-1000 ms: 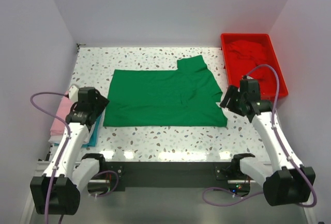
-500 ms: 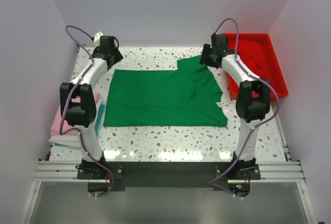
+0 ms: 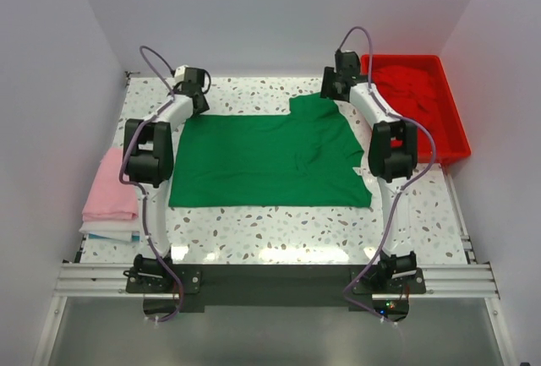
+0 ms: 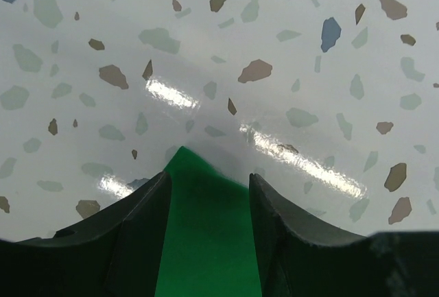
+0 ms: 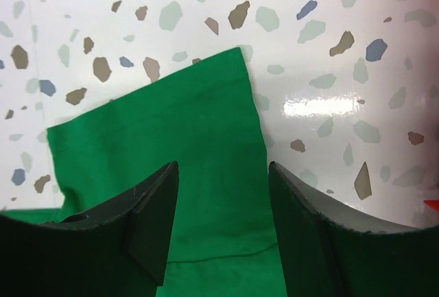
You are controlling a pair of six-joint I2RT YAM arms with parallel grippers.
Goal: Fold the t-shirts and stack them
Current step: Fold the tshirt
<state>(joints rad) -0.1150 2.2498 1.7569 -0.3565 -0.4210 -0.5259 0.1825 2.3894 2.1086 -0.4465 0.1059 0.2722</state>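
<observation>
Top external view: bench (image 3: 254, 222) is glossy white terrazzo with grey, brown and blue chips; glare strips run along its near edge. Plain pale walls (image 3: 279, 11) close it in on the left, back and right. A metal rail (image 3: 270, 280) runs across the near edge, with both arm bases bolted to it.

Green t-shirt (image 3: 262, 159) lies flat mid-bench, a wide rectangle with one sleeve sticking out at the far right corner and a few creases on the right half. Pink t-shirt (image 3: 112, 187) sits folded at the left edge of the bench, on top of a thin pile of white and teal cloth (image 3: 110, 232). Red t-shirt (image 3: 410, 87) is crumpled inside the red tray (image 3: 456, 133) at the far right corner, well apart from the green one.

Both arms reach out to the far edge of the green shirt, purple cables (image 3: 156, 57) looping above them. Left gripper (image 3: 200, 100) is at the far left corner of the shirt. In the left wrist view the jaws are apart, one on each side of the pointed green corner. The cloth lies flat between them, not pinched, with bare terrazzo beyond.

Right gripper (image 3: 331, 89) is at the sleeve on the far right. In the right wrist view the jaws are parted too, over the sleeve, with the sleeve's square end lying flat ahead of the fingertips, not clamped. A sliver of red shows at the right edge of that view.
</observation>
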